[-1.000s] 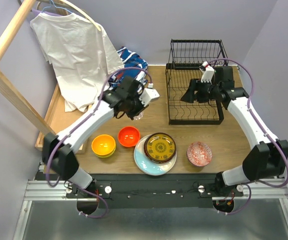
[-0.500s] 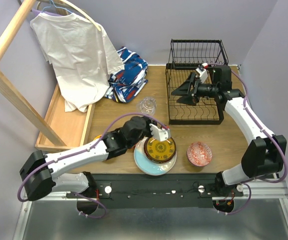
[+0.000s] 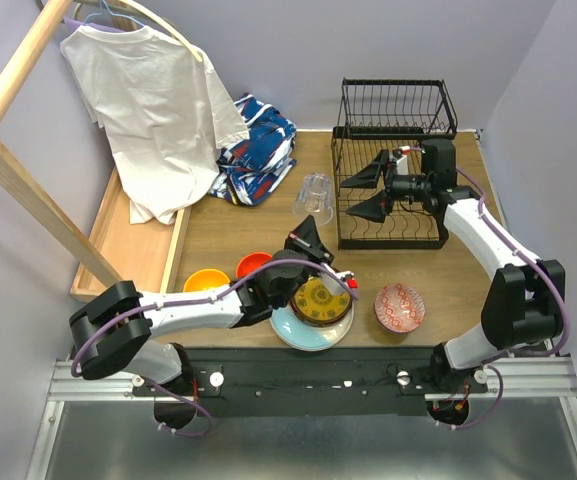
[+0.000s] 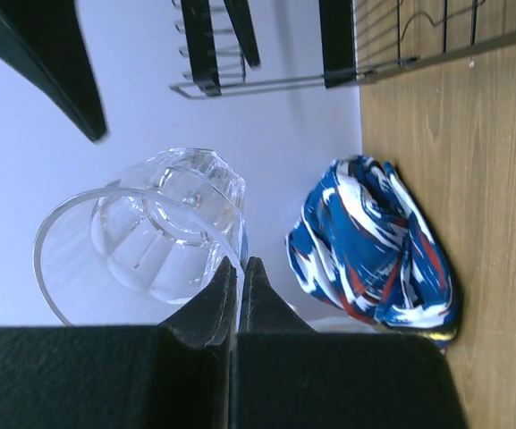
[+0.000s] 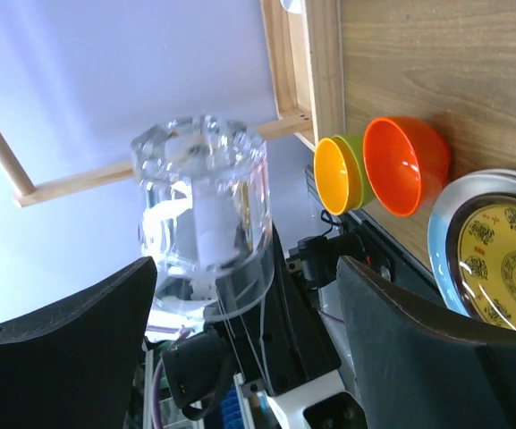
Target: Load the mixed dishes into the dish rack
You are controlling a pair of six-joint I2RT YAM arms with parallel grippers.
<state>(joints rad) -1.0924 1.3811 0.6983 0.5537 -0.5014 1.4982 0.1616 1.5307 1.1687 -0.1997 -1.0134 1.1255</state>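
Pinching the clear glass cup point(image 4: 150, 237) by its rim in the left gripper point(image 4: 238, 268), fingers clamped on the glass wall, held off the table at 9 o'clock of the dish rack point(image 3: 388, 244) — right gripper point(image 3: 368, 192) spread wide at the rack's 9 o'clock edge, facing the cup, apart from it.
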